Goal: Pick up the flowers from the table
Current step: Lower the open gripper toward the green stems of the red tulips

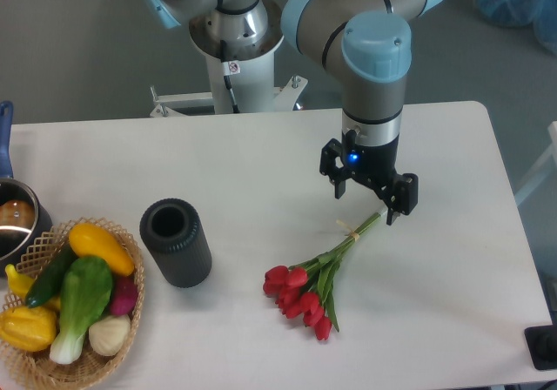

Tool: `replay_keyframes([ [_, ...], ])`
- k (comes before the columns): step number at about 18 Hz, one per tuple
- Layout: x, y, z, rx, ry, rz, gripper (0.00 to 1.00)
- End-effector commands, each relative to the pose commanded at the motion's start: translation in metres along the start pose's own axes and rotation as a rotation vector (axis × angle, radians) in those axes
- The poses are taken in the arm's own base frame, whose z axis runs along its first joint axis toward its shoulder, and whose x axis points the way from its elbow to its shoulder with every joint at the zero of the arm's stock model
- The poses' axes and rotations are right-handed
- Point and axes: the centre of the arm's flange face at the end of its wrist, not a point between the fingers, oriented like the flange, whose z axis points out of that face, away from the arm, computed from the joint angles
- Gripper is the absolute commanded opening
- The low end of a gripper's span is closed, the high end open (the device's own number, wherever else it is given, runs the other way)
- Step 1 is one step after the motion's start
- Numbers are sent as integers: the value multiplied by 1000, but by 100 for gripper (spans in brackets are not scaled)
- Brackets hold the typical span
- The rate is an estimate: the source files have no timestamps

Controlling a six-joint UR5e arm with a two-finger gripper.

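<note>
Flowers lie flat on the table in the lower middle of the frame, a little right of centre: a small bunch of red tulips whose heads cluster at the lower left end, with green leaves folded around them and long thin green stems running up and to the right. A pale tie binds the stems near their upper end. Several blooms show, too bunched to count surely. Above the stem tips, right of centre in the frame, the gripper hangs from the grey and light blue arm, pointing down, a small blue light glowing on its wrist. Its 2 black fingers stand spread wide apart, with nothing between them; the left finger in the picture sits higher and farther from the bunch, while the right one sits lower, just beside the very ends of the stems. Whether that finger touches the stems cannot be told from this view. The red heads lie well apart from the fingers, down and to the left. Left of the bunch, in the lower left part of the frame, a dark cylindrical cup stands upright on the white surface, and beyond it at the lower left corner a woven basket holds toy vegetables.
</note>
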Motion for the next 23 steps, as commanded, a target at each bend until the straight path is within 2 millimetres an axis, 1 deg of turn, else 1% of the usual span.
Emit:
replay_keyframes([
  [3,5,-2,-3,4,-3,8,100],
  [5,9,-5,-12,9,-16,13,100],
  [7,17,-5,-8,13,-1,17,100],
  [8,25,-7,-5,14,6,24,100],
  [9,36,-7,4,9,24,27,100],
  [10,41,-5,14,4,45,29,100],
  [13,52,-5,36,-8,87,34,100],
  [15,54,-13,52,-13,100,49,100],
  [16,54,-17,64,-14,109,56,100],
  [17,56,-24,81,-18,122,66,100],
  [20,68,-39,122,-28,161,93,100],
  [23,70,-49,154,-22,155,108,100],
])
